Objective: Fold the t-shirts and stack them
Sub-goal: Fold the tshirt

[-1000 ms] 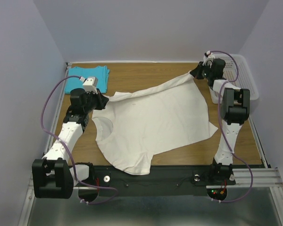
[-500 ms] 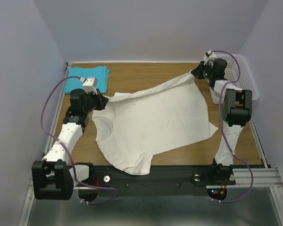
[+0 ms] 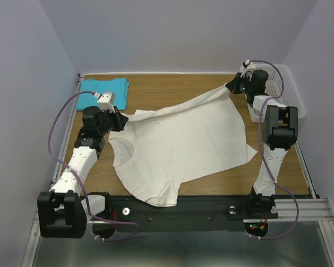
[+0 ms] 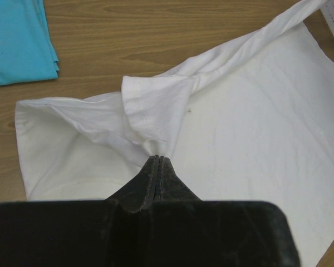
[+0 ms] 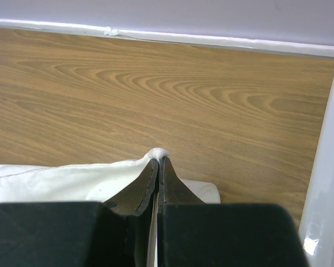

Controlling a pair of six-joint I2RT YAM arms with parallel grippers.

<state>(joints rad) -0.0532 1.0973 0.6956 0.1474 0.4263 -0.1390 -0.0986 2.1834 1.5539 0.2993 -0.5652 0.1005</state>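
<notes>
**Two pinches on one limp cream shirt**

We have the cream t-shirt [image 3: 178, 144] held at two points. The left gripper [image 3: 122, 118] has its jaws pressed together on a bunch of cloth just below a sleeve cuff, toward the left edge of the table [image 3: 172, 89]. The right gripper [image 3: 229, 86] is clamped on a small tip of fabric near the far right corner, just beside the white basket [image 3: 286, 83].

Between the two pinches a ridge of cloth runs raised. The rest of the shirt lies spread over the middle of the surface, and its lowest part reaches the near edge. The turquoise t-shirt [image 3: 103, 87] sits folded in the far left corner, apart from the cream one.

We judge the cotton to be light, soft and wholly without stiffness. It will sag and crease wherever we do not support it, and it will drag on the wood rather than slide cleanly.

The right-hand pinch looks thin, so a hard pull could tug it free. The best holds are doubled cloth such as the hem, cuff or shoulder seam, taken well apart so the fabric hangs flat.
</notes>
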